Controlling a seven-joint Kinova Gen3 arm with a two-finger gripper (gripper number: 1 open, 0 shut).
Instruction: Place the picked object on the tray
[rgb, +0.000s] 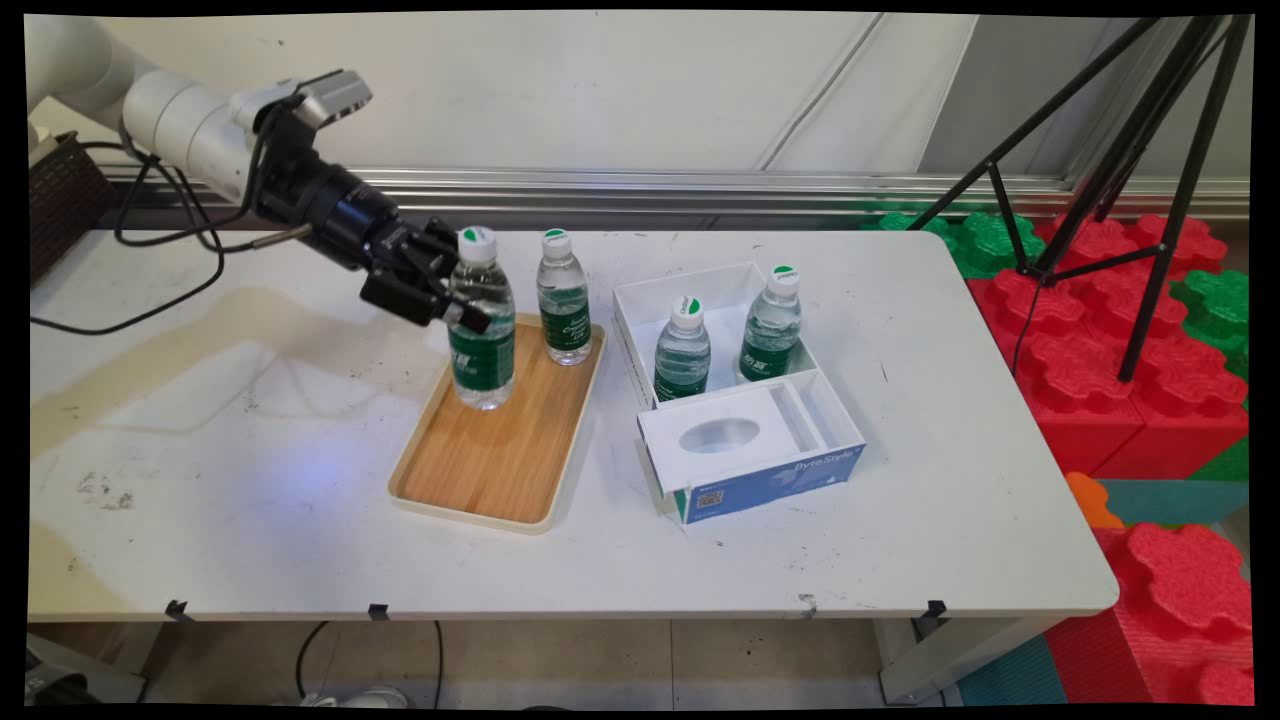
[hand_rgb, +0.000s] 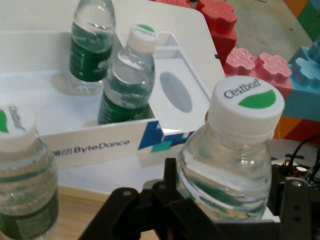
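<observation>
A wooden tray lies toward the bench's near edge. On its far end stands one water bottle, and another is held above the tray. The nearer bottle is clasped at its upper body by the tool, whose fingers are closed against its sides. The second bottle stands just beside it. Two more bottles are seen inside a white box to the right.

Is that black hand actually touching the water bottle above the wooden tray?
Touching. In the hand view, the hand has its fingers pressed against both sides of the front water bottle; the main view shows it clamped just under the cap.
</observation>
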